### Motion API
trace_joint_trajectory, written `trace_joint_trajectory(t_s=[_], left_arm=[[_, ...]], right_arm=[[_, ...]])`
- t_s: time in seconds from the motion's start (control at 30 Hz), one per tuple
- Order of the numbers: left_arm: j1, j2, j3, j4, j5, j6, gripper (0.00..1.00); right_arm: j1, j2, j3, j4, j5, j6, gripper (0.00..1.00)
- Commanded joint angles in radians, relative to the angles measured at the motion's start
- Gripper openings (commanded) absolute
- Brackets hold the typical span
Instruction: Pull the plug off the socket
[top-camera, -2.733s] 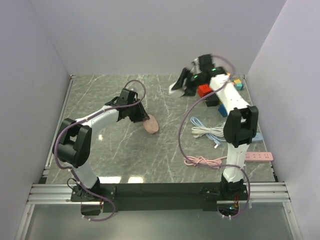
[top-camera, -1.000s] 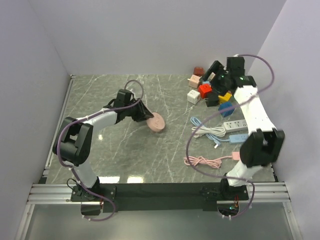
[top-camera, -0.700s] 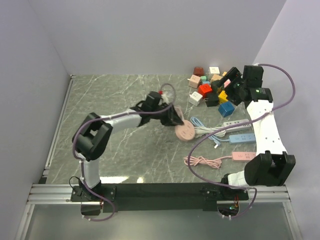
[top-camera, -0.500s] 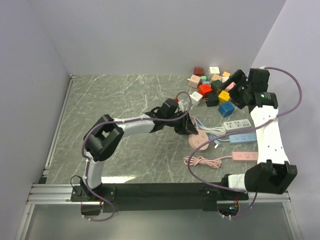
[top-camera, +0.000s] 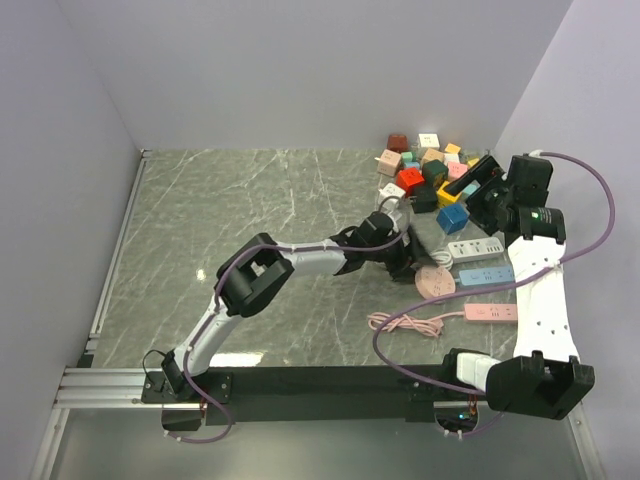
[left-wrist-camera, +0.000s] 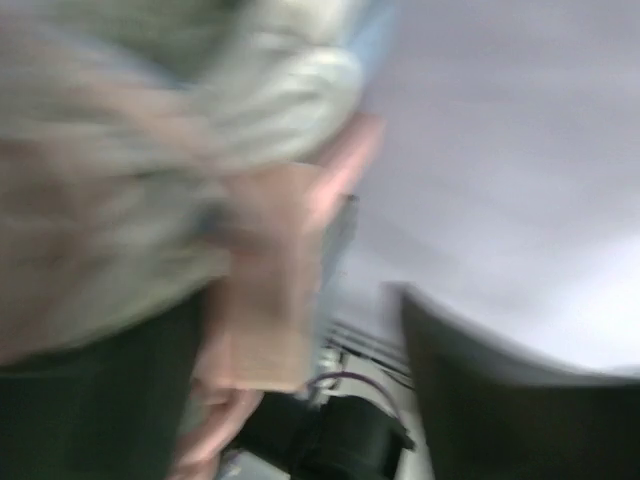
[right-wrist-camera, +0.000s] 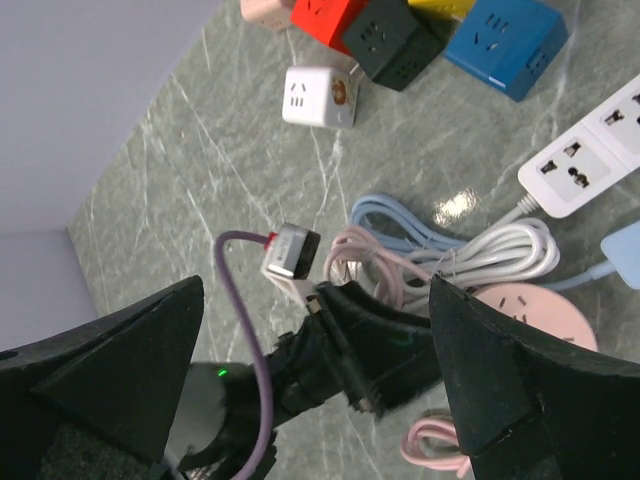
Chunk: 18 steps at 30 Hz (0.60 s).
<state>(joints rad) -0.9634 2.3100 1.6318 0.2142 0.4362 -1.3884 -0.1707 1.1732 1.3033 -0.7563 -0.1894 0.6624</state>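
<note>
While right gripper (right-wrist-camera: 316, 285) gapes, pink socket (top-camera: 435, 281) lies flat.

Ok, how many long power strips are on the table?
3, all at right: white strip beside the cube pile, blue strip next, pink strip nearest the front. None seems hidden.

Three power strips (top-camera: 470, 248) — one round socket (top-camera: 435, 281) — many cubes (top-camera: 452, 217).

Wide-spread right gripper (right-wrist-camera: 315, 288) above marble tabletop (right-wrist-camera: 200, 170). Black left gripper (right-wrist-camera: 370, 345) lies over coiled cables (right-wrist-camera: 440, 250), just beside round pink socket (right-wrist-camera: 535, 315). White power strip (right-wrist-camera: 590, 150) at right. Beyond: white cube (right-wrist-camera: 318, 97), blue cube (right-wrist-camera: 510, 35).
</note>
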Motion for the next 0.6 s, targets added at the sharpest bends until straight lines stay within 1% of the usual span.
trace_joint_trajectory(t_s=[0.0, 0.1, 0.17, 0.23, 0.37, 0.47, 0.57], left_arm=[[-0.035, -0.006, 0.047, 0.08, 0.038, -0.057, 0.99], [-0.034, -0.036, -0.021, 0.142, 0.062, -0.074, 0.99], [-0.035, -0.055, -0.021, 0.13, 0.085, -0.037, 0.99], [-0.035, -0.083, -0.004, 0.075, 0.114, 0.005, 0.99], [-0.031, -0.15, -0.012, -0.1, 0.127, 0.132, 0.99], [-0.024, -0.213, -0.07, -0.148, 0.124, 0.198, 0.99], [-0.021, -0.25, -0.058, -0.244, 0.144, 0.261, 0.99]], right_arm=[[-0.009, -0.041, -0.019, 0.012, -0.033, -0.03, 1.0], [-0.007, -0.058, -0.026, 0.018, -0.028, -0.043, 1.0], [-0.009, -0.06, -0.016, 0.017, -0.022, -0.049, 1.0], [-0.009, -0.058, -0.007, 0.014, -0.016, -0.055, 1.0], [-0.012, -0.057, 0.01, 0.021, -0.01, -0.049, 1.0], [-0.013, -0.049, 0.014, 0.028, -0.015, -0.046, 1.0], [-0.013, -0.052, 0.014, 0.037, -0.012, -0.047, 1.0]])
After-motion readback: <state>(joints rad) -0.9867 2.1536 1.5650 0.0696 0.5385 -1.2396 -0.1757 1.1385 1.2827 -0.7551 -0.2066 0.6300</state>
